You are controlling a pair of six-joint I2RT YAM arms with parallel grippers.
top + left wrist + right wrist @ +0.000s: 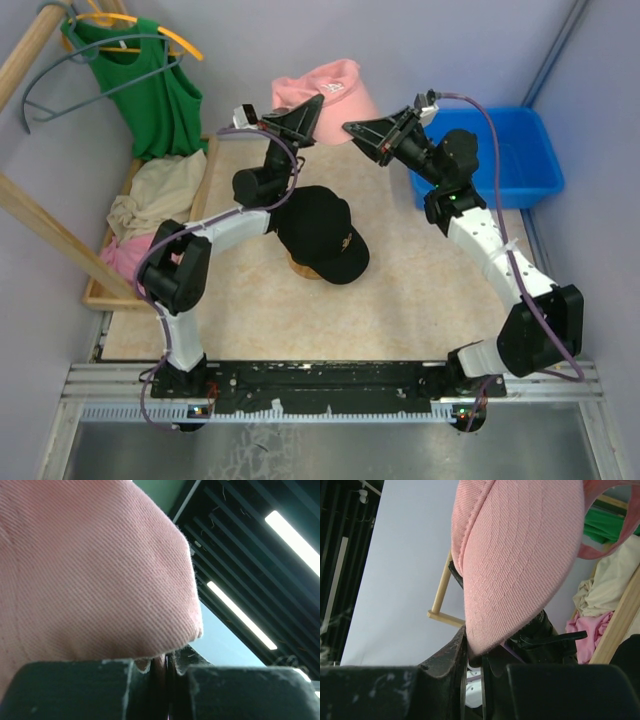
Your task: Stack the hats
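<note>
One pink cap (pixel 325 90), one black cap (pixel 325 232)

The pink cap (pixel 90 565) is seen as matt twill cloth, its brim (pixel 520 555) in a fine diamond weave; the black cap (pixel 325 232) as matt fabric, the bin (pixel 520 165) as smooth plastic, the rack (pixel 28 52) as pale wood.

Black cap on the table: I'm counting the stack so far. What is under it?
A tan edge peeks out from under the black cap at its near side, apparently another cap. The rest of it, and anything else below, is covered.
</note>
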